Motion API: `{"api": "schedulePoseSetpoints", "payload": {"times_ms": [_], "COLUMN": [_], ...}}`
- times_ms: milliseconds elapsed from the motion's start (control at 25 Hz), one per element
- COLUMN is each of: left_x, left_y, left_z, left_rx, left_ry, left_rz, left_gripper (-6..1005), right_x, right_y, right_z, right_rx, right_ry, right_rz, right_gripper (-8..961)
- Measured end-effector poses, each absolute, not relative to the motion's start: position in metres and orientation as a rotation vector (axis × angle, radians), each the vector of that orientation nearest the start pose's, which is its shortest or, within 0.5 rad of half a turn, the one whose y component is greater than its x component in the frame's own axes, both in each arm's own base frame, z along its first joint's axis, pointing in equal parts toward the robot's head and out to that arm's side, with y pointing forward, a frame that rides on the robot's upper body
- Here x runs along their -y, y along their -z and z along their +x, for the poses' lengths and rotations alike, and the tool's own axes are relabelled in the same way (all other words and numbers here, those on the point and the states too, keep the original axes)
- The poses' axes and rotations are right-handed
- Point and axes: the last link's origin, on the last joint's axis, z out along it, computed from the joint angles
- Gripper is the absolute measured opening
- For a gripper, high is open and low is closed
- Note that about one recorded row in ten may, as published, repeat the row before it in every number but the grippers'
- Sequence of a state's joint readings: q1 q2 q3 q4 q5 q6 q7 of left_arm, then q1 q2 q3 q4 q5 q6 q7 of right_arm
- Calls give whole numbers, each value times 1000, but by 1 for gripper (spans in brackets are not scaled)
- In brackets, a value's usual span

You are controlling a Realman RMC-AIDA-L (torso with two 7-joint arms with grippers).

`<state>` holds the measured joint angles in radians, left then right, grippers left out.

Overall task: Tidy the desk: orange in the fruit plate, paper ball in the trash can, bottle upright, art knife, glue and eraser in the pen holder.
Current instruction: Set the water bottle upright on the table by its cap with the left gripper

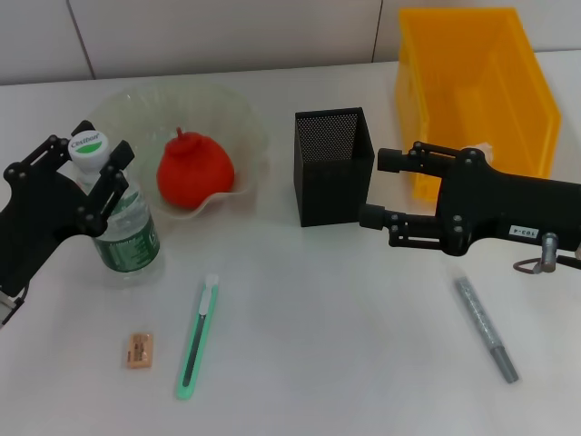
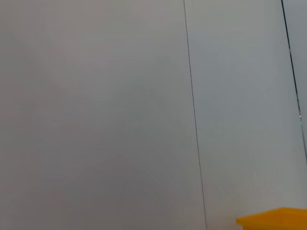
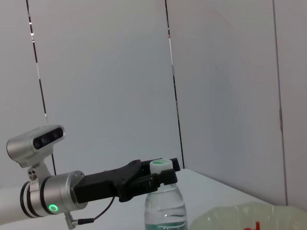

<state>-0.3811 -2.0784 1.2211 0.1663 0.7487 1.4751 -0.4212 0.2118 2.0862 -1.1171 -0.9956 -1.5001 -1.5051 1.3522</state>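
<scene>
The bottle (image 1: 127, 227) (image 3: 165, 208) stands upright at the left, and my left gripper (image 1: 95, 154) (image 3: 162, 172) is shut on its neck just under the white cap. The orange (image 1: 195, 170) lies in the clear fruit plate (image 1: 231, 113) (image 3: 240, 215). Open and holding nothing, my right gripper (image 1: 379, 189) hovers just right of the black mesh pen holder (image 1: 333, 163). On the table lie the green art knife (image 1: 198, 336), the small tan eraser (image 1: 139, 350) and the grey glue stick (image 1: 486, 329). The yellow trash can (image 1: 472, 82) (image 2: 273, 218) stands behind; the paper ball is not clearly visible.
A small white bit (image 1: 483, 145) shows in the can behind my right arm. The white table (image 1: 327, 345) is bounded by a pale wall at the back. A metal ring and cable (image 1: 545, 259) hang from the right wrist.
</scene>
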Motion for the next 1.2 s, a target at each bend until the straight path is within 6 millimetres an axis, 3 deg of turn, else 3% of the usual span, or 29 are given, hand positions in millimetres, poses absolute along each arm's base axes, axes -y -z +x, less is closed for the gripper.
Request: {"api": "schedulePoseSetpoints", "payload": {"times_ms": [1200], "left_x": [-296], "left_y": [23], "left_z": [-294], "left_rx": [275], "left_ry": [945], "left_rz": [-2015], "left_gripper": [451], "right_x": [-291], "right_y": [-20], "right_z": [238], "right_rx": [-377], "right_ry": [-923], "right_rz": [-2599], "right_gripper": [769]}}
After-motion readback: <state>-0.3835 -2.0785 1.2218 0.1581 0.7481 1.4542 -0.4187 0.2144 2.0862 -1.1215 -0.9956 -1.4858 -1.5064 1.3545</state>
